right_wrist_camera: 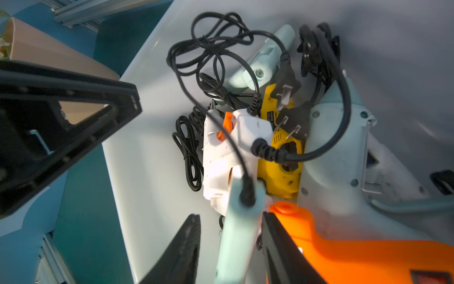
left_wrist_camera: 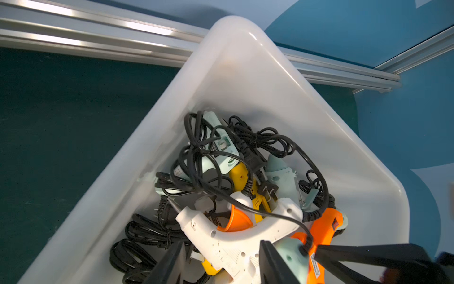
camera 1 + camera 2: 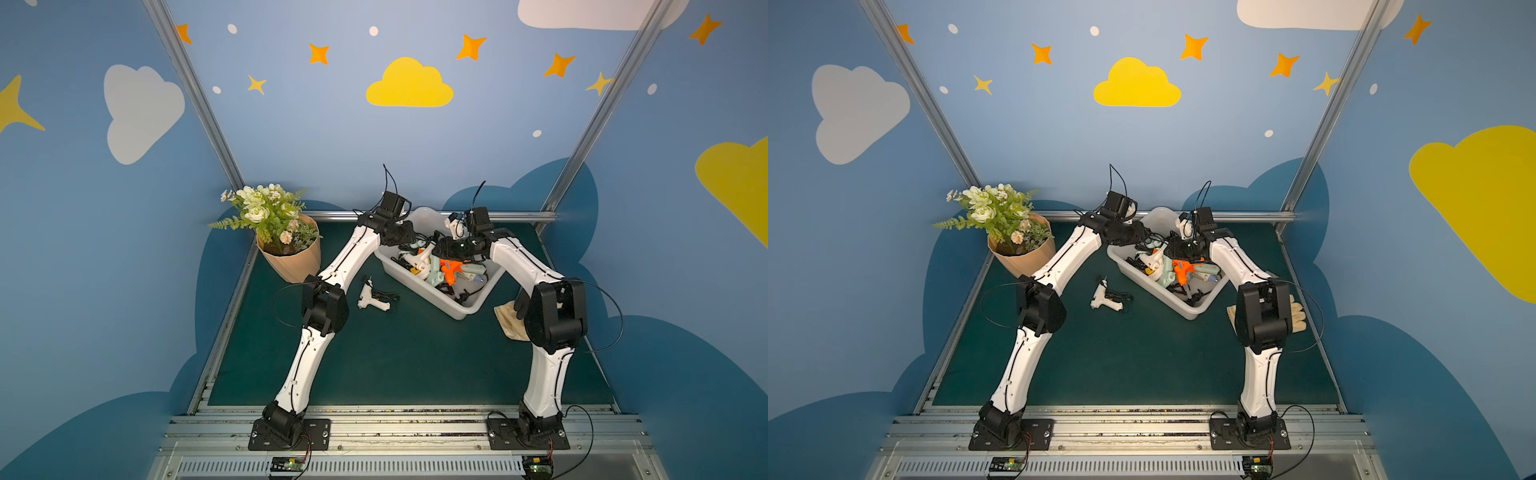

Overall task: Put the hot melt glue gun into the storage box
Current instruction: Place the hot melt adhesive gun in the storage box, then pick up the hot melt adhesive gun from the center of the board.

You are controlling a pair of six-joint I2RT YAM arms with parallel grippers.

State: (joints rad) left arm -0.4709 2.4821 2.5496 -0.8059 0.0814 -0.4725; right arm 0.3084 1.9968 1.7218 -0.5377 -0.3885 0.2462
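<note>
One storage box (image 3: 459,315), one glue gun (image 3: 370,299) outside, left hand (image 2: 222,243), right hand (image 1: 229,215), both parted, empty

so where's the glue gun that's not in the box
In both top views the white glue gun lies on the green mat, left of the storage box.

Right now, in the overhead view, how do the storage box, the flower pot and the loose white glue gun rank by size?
1. storage box
2. flower pot; counting its flowers it looks about as big as the box, so that is unsure
3. white glue gun on the mat, clearly smallest
</note>
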